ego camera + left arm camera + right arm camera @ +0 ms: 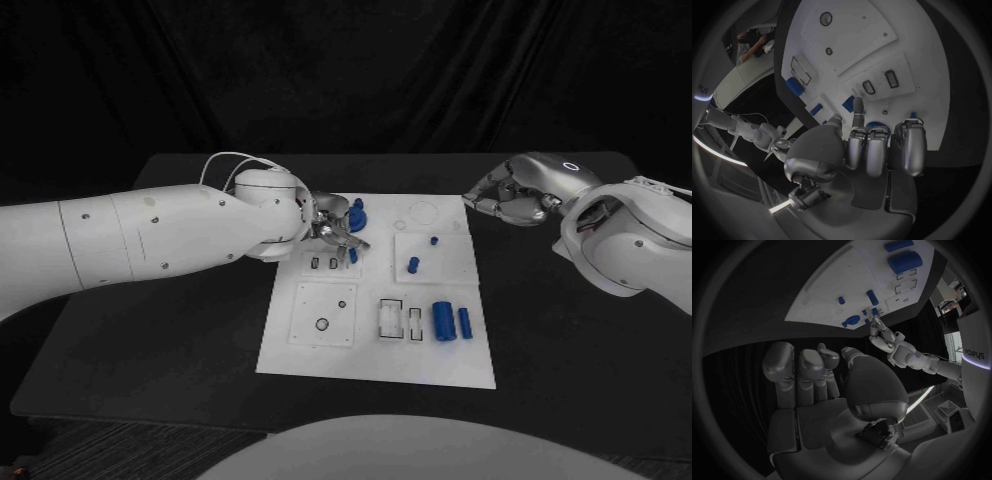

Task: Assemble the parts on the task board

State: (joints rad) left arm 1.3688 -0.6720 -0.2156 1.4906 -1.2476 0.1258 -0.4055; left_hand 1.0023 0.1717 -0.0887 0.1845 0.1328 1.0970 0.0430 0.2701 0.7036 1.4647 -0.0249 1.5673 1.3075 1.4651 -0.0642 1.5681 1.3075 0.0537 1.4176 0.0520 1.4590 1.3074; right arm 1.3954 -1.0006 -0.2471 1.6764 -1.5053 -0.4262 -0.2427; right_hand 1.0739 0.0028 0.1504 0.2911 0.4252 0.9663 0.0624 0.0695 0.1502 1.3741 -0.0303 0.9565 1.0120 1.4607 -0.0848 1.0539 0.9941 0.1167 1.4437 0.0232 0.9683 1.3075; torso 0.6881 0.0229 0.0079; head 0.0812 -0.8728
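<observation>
The left hand (329,228) hovers over the far-left corner of the task board (378,362), fingertips at a blue part (356,213) there; whether it grips that part I cannot tell (the fingers hide the contact). The right hand (508,196) hangs curled and empty over the desk (144,330), just off the board's far-right corner. Two blue cylinders (453,322) lie at the board's near right, and small blue pegs (414,264) stand mid-board. The risk I see: if the left fingers close off-centre, the part could tip or skid, and a sweeping knuckle might knock the neighbouring small pieces.
</observation>
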